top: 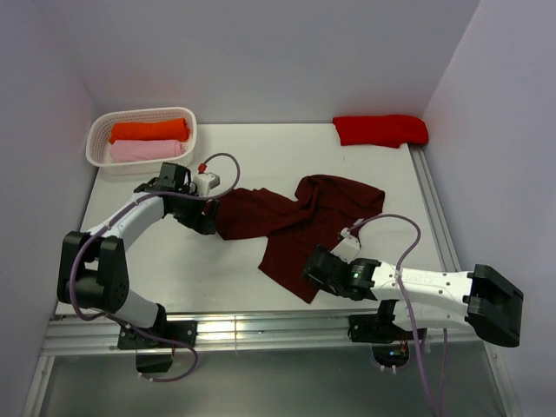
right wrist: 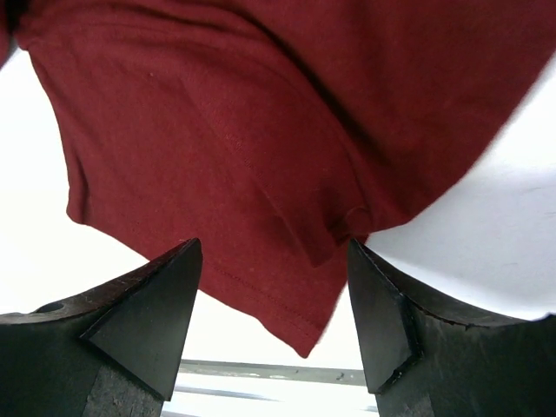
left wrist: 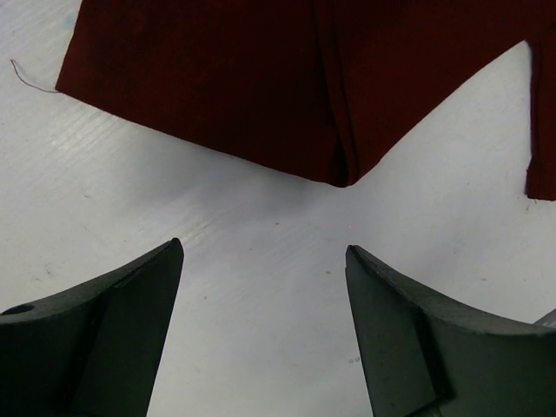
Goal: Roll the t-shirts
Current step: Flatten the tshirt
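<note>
Maroon t-shirt (top: pixel 287 228) lies ahead of the left pincer (left wrist: pixel 263 249), under the right pincer (right wrist: pixel 274 245); both gape empty.

**Clearance around the maroon t-shirt**
The maroon t-shirt (top: pixel 295 221) sprawls across the middle of the worktop (top: pixel 200 278), between the left end effector (left wrist: pixel 263 252) and the right end effector (right wrist: pixel 274 248). Bare surface lies ahead of the left one's spread fingers, up to the cloth edge. A basket (top: pixel 148 112) blocks the far-left corner and a red t-shirt (top: pixel 380 129) the far-right. Walls close three sides.
</note>
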Robot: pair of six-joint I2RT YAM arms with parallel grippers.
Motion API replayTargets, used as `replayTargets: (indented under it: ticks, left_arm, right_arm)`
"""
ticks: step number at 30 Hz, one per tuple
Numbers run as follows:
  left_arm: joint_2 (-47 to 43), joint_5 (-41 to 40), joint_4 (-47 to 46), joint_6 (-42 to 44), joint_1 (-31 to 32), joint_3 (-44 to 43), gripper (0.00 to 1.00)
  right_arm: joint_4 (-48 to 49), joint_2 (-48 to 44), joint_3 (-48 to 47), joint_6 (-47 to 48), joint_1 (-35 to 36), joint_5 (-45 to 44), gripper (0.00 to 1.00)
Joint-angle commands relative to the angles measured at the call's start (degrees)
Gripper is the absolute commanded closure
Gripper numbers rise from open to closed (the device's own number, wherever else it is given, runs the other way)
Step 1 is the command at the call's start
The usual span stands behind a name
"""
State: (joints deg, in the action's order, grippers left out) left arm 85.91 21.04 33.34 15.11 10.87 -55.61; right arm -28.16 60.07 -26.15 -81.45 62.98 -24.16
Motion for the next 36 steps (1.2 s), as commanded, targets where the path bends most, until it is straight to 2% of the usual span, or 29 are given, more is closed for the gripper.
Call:
replayTargets:
  ticks: [1,5,20,28,36]
  left_arm:
    - [1.19,-1.44,-2.14,-1.75,-0.06,-1.25,0.19]
    - [1.02,-1.44,-1.88,-2.02,-0.06,-1.34,0.2]
    - [0.66,-1.79,-1.09,-1.31,-0.06,-1.16,0.19]
    - [0.75,-1.88,-1.09,-1.14,-0.06,-0.72,0.19]
    - [0.31,-1.79,-1.26,-1.05,-0.06,0.15,0.19]
  right_arm:
    - [2.24,2.23,-0.3,-3.01,0.92,-0.27,0.26]
    - [-4.51,2.86,-1.27,-8.62,2.05,-2.99,0.25]
    - [-11.91,-7.5,2.77,-19.08,2.41,-10.11,0.24]
    - [-5.5,-14.19,6.99,-17.95,-2.24,-9.15,0.23]
    - [0.12,-13.93,8.31,-20.5,-3.39,-8.01,0.28]
